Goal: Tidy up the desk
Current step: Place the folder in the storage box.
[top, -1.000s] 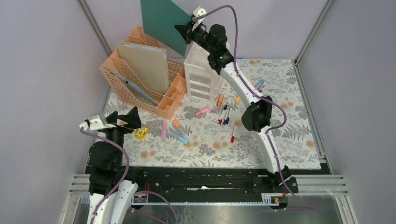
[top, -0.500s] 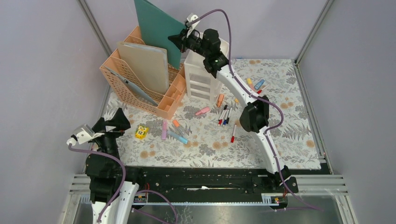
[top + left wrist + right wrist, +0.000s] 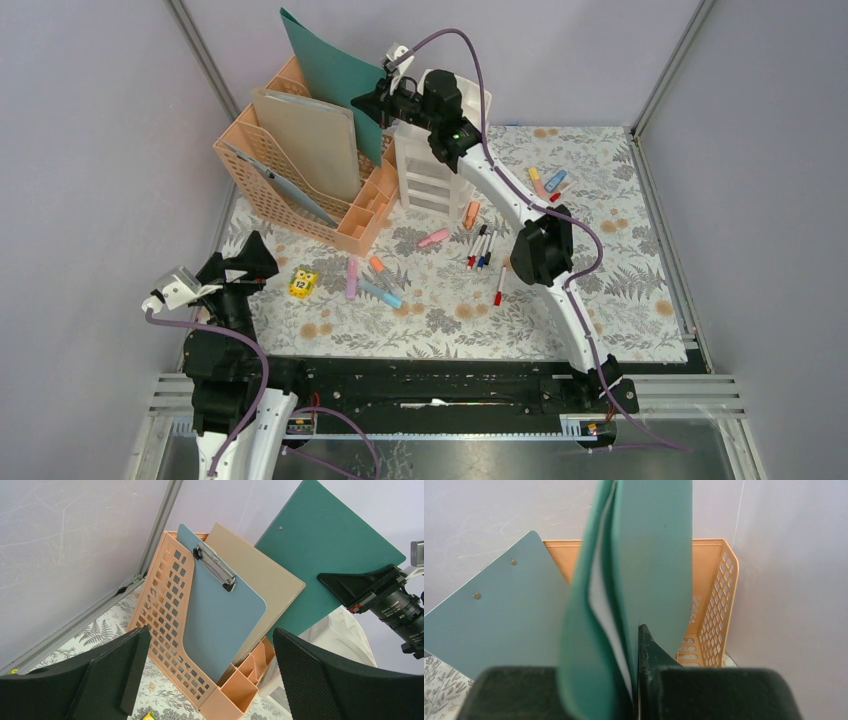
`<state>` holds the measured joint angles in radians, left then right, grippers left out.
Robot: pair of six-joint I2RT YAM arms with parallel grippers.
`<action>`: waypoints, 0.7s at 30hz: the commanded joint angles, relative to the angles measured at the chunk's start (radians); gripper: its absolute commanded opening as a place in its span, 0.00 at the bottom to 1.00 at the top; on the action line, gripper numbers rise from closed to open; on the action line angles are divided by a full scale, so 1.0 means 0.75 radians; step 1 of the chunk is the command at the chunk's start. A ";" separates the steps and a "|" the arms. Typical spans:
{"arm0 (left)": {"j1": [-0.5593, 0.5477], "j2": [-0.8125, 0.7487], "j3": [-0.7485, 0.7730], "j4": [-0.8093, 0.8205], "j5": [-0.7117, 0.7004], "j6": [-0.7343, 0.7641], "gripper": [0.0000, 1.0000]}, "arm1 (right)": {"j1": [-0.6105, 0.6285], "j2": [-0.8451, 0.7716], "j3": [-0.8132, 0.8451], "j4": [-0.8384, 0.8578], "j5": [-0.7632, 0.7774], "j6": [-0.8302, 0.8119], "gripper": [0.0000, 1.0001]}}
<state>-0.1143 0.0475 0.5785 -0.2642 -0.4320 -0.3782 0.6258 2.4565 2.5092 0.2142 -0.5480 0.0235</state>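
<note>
The desk (image 3: 610, 290) is a tabletop under a fern-and-flower cloth. My right gripper (image 3: 374, 100) is shut on the right edge of a green folder (image 3: 325, 70), holding it tilted above the back of the peach file rack (image 3: 290, 205). In the right wrist view the folder (image 3: 649, 555) runs up from between the closed jaws of the gripper (image 3: 636, 632), with the rack's rim (image 3: 714, 605) behind it. My left gripper (image 3: 258, 262) hovers open and holding nothing at the desk's left edge; in its own view the left gripper (image 3: 210, 645) faces the rack (image 3: 165, 605) and the green folder (image 3: 320, 540).
The rack holds a beige folder (image 3: 310, 140) and a blue clipboard (image 3: 220, 615). A white drawer unit (image 3: 430, 165) stands right of it. Several markers (image 3: 482, 245) and highlighters (image 3: 433, 238) lie scattered mid-desk, more at the far right (image 3: 548, 182). A yellow cube (image 3: 304, 283) lies near my left gripper.
My right gripper has carried the green folder left and lower, over the rack. My left arm drew back to the left a second ago and has stayed still since.
</note>
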 commanded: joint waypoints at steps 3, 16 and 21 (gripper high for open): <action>0.010 0.003 -0.007 0.041 -0.003 -0.007 0.99 | 0.031 0.005 0.039 0.183 -0.099 -0.005 0.00; 0.044 0.021 -0.013 0.054 0.023 -0.007 0.99 | 0.021 -0.009 0.164 0.098 -0.008 0.045 0.00; 0.071 0.037 -0.013 0.061 0.060 -0.009 0.99 | 0.004 -0.081 0.233 -0.001 -0.011 0.044 0.00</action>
<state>-0.0799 0.0505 0.5739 -0.2604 -0.4210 -0.3786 0.6243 2.5053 2.5877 0.1989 -0.5327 0.0360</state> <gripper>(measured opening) 0.987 0.026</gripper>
